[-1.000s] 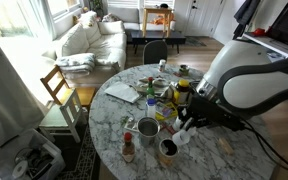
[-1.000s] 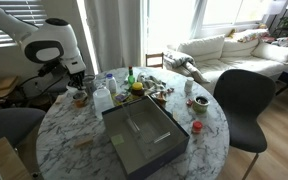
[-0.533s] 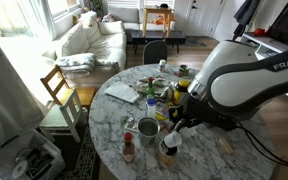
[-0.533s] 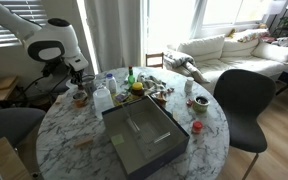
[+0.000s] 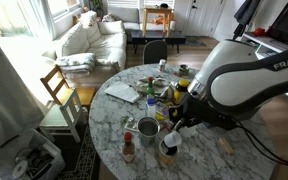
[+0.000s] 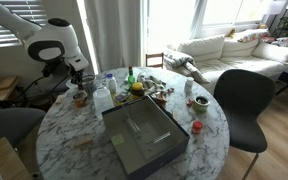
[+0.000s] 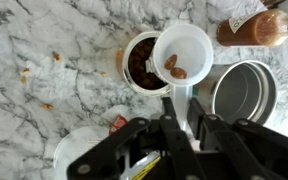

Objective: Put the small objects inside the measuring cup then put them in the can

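Claw clamped on measuring cup handle, cup just ahead, partly over can.

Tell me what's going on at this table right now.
The robot arm's fingers are closed on the handle of the small measuring cup. In the wrist view the cup holds a couple of brown pieces and overlaps the rim of an open can with dark contents. A second can beside it looks empty. A few loose pieces lie on the marble table.
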`<state>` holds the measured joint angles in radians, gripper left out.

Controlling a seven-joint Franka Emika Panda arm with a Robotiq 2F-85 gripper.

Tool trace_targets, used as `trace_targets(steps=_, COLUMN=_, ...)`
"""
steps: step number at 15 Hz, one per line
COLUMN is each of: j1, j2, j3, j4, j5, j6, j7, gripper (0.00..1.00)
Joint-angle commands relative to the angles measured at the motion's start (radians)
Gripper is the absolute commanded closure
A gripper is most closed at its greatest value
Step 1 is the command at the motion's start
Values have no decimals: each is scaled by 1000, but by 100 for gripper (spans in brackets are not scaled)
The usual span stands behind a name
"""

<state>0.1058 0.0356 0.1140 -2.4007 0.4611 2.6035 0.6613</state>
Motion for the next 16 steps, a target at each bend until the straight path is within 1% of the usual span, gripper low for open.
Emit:
trace_targets(steps=1, j1=4, j2=35, j3=8, j4=16, j5=52, j6=55, j7=-166, gripper=95)
trace_targets(steps=2, j1=2, j2=41, j3=7, j4=15, j5=45, j6=63, j7=-215, gripper=95)
trace_targets(steps=6, j1=-7, j2=90, j3=29, j4=15, j5=166, j6=180, j7=-508, gripper=95)
trace_targets(steps=7, j1=-8, j2=106, j3=44, j4=26, j5=214, j6=218, j7=-588, gripper=95)
trace_targets(steps=8, j1=-20, j2=120, j3=74, j4=40, j5=273, j6=245, j7=-666, gripper=95)
trace_targets(steps=11, j1=-61, j2=154, j3=159, j4=88, j5=448, j6=273, j7=-895, gripper=95)
trace_targets(steps=12, j1=-56, j2=166, j3=148, j4=82, j5=488, j6=260, j7=-965, gripper=95)
trace_targets(steps=13, j1=-54, j2=166, j3=144, j4=74, j5=476, j6=257, j7=-966, gripper=95)
trace_targets(steps=14, j1=-32, j2=140, j3=130, j4=68, j5=438, j6=257, j7=-891, gripper=95)
trace_targets(steps=15, j1=-32, j2=146, j3=130, j4=68, j5=441, j6=257, j7=-901, gripper=80)
trace_targets(steps=16, j1=-32, j2=146, j3=129, j4=69, j5=441, j6=257, j7=-901, gripper=80)
